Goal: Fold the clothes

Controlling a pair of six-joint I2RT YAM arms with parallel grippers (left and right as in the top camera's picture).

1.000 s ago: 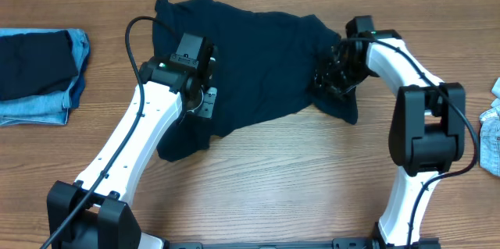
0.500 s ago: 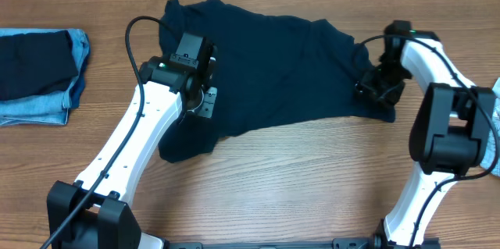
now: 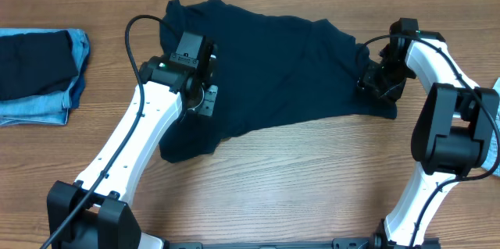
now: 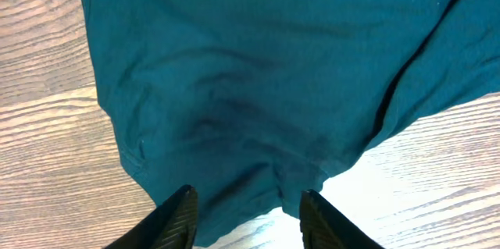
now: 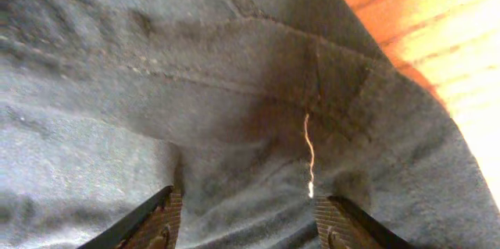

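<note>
I see the dark shirt (image 3: 281, 62) spread on the table (image 3: 312, 179), long axis left to right, with my left gripper (image 3: 203, 102) released over its left hem and my right gripper (image 3: 377, 85), fingers also apart, on its right-end sleeve.

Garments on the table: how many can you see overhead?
4: the dark shirt spread in the middle; a dark folded piece on folded denim at far left; pale denim cut off at the right edge. More may lie hidden underneath.
</note>
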